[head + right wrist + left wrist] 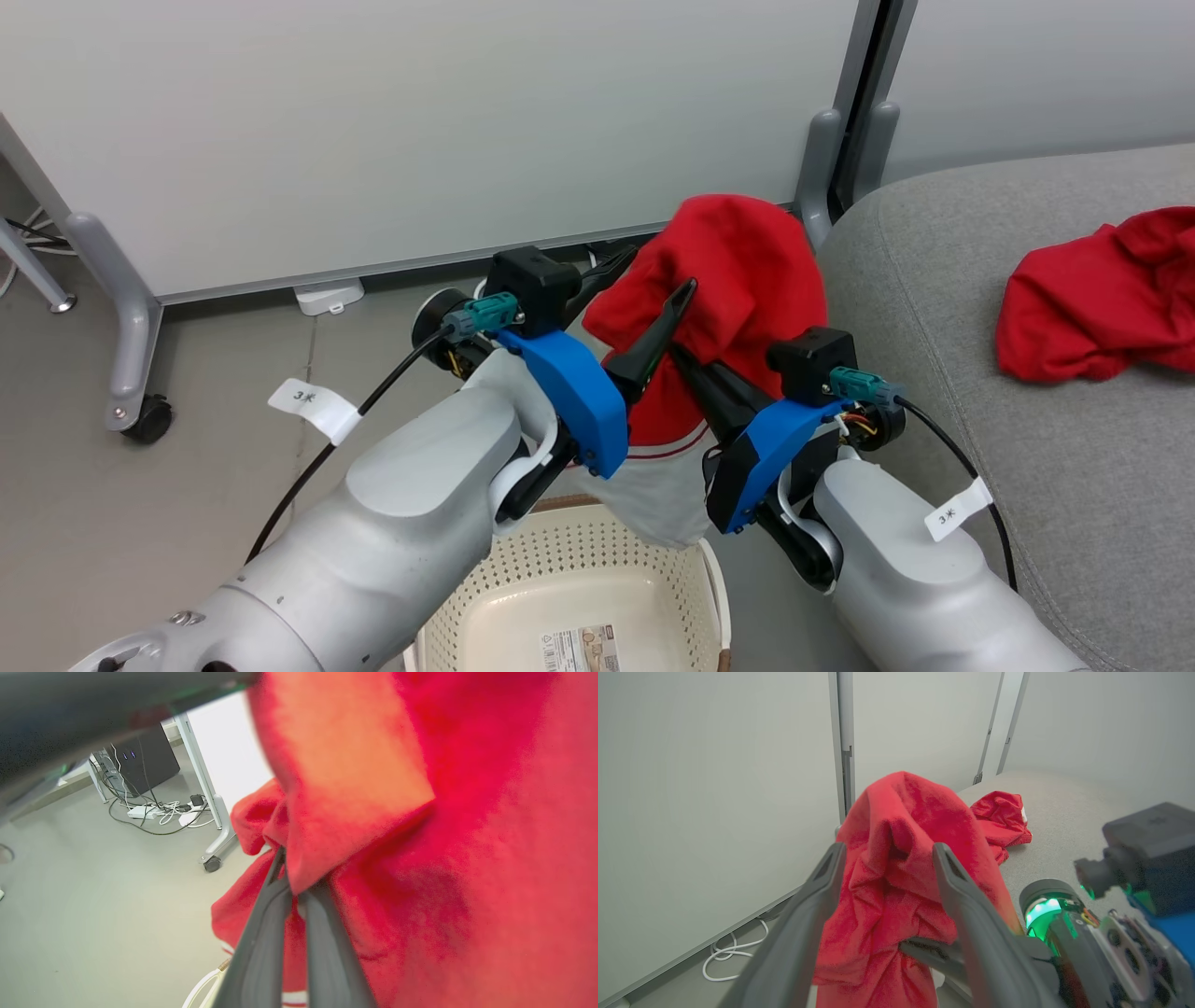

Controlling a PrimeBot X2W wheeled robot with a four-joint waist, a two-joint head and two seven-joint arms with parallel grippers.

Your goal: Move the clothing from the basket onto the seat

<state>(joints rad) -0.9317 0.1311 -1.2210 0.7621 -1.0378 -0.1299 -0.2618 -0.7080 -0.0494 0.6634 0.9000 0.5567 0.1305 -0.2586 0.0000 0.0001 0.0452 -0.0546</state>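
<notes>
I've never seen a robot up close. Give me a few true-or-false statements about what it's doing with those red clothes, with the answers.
1. One red garment lies on the grey seat. True.
2. The right gripper has its jaws closed on a second red garment. True.
3. The left gripper has its jaws clamped shut. False: they stand apart, with red cloth between them.
4. The basket is piled full of clothes. False: its floor shows bare but for a label.
5. The second red garment lies flat on the floor. False: it hangs lifted above the basket.
</notes>
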